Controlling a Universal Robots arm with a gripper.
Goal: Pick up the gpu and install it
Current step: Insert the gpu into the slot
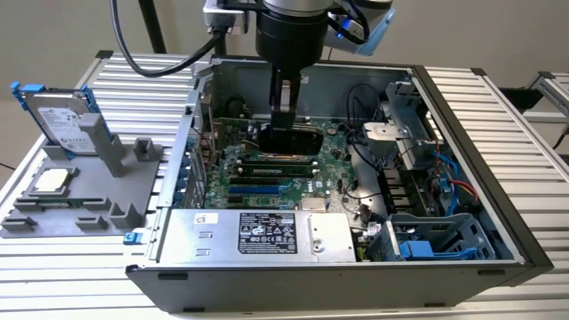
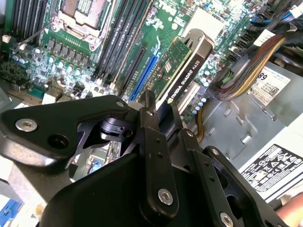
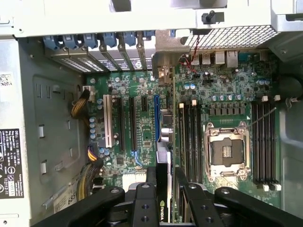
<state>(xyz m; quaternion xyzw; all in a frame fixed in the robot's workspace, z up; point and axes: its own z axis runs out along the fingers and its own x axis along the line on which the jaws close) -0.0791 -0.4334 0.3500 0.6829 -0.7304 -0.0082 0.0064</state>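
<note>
Hand (image 1: 282,133) pinching gpu (image 2: 182,71) on edge, mid-frame in exterior view, inside open computer case (image 1: 462,100) just above motherboard (image 3: 142,123), beside blue slot (image 3: 155,118). One hard drive (image 1: 62,123) and one CPU chip (image 1: 52,180) on grey fixture, left.

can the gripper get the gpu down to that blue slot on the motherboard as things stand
Probably yes. The gripper holds the gpu on edge above the motherboard, beside the blue slot, and nothing appears to stand over that slot.
</note>
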